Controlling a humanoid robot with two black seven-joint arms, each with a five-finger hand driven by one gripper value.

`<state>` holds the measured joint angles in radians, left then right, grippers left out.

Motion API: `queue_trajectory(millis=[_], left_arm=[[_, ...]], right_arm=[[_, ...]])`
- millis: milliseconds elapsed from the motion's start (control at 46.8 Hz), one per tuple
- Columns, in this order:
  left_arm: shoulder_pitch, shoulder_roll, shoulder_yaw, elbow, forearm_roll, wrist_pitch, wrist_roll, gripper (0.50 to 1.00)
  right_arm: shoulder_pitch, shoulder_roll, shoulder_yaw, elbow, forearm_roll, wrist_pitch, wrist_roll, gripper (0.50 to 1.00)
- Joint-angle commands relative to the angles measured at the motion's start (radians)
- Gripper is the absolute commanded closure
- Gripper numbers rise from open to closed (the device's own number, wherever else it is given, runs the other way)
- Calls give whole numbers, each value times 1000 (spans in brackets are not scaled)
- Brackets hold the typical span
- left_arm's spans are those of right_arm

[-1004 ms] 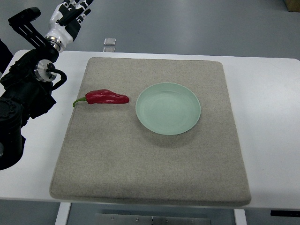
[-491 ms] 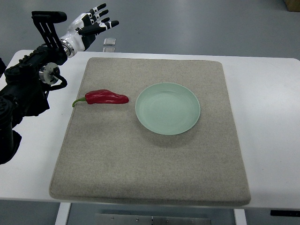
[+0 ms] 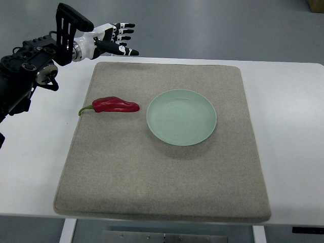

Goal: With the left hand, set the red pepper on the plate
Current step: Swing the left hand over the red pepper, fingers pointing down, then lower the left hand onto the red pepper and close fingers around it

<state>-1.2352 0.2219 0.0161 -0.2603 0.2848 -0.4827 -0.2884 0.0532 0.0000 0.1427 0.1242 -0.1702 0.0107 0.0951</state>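
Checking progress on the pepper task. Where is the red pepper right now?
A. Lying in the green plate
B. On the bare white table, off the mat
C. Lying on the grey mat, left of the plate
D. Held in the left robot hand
C: the red pepper lies on the grey mat beside the plate, while the left robot hand hovers open and empty above the mat's far edge.

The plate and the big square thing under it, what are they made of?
The plate looks like smooth pale green plastic or glazed ceramic; its soft even sheen fits either. The mat under it looks like beige felt or woven fabric, with a dull, speckled, fuzzy surface.
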Motion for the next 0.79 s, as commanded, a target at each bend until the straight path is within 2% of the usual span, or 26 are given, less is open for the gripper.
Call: queue_trajectory(millis=[0, 149, 299, 363, 534, 769], left_arm=[[-19, 51, 18, -75, 92, -4, 0, 508], [-50, 140, 28, -221, 252, -14, -1, 508], [-89, 247, 28, -394, 425, -83, 0, 508], [-101, 277, 28, -441, 494, -89, -1, 508], [-118, 312, 28, -505, 631, -112, -1, 508], [-136, 324, 27, -522, 767, -128, 0, 508]], right_arm=[[1, 0, 0, 0, 0, 0, 0, 568], [1, 0, 0, 0, 0, 0, 1, 568], [-1, 0, 0, 0, 0, 0, 1, 568], [-1, 0, 0, 0, 0, 0, 0, 568], [-1, 0, 0, 0, 0, 0, 0, 568], [-1, 0, 0, 0, 0, 0, 0, 568]])
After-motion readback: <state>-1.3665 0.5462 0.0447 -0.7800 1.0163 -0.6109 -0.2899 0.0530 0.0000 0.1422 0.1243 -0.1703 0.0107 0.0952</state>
